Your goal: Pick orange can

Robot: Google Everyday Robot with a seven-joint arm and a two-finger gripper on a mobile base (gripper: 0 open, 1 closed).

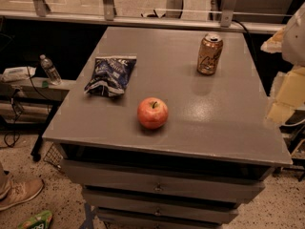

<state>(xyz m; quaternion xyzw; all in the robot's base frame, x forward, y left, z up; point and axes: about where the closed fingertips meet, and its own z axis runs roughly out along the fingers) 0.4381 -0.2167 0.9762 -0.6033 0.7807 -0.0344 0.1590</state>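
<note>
Small golden-orange metal drink can [209,54], standing upright near the far right corner of the flat grey table top [214,128]. Silver lid with its pull tab facing up. Smooth, glossy cylindrical wall, throwing a soft reflection onto the surface in front. Dark cursive lettering running down the side, too blurred to read, so no brand to be made out.

Well apart from it, towards the near middle: round red apple [153,113], shiny-skinned, with a paler patch around the short stem. Left of the can and beyond the apple: crumpled dark blue foil snack bag [110,75], lying flat, with white print along its far end, unreadable. All three separate from one another, resting on the table alone.

Table top matte grey with a faint sheen, straight-edged, set over a stack of grey drawers [157,187] with small metal pulls.

At the right edge of the view, past the table's side: gripper [287,93], seen only as pale cream blocky shapes, well apart from the can. Fully open.

Left of the table, on a low ledge: clear plastic water bottle [49,69]. Bottom left, on the speckled floor [286,209]: tan shoe [19,192] and, beside it, a green wrapper [35,219], its print unreadable.
</note>
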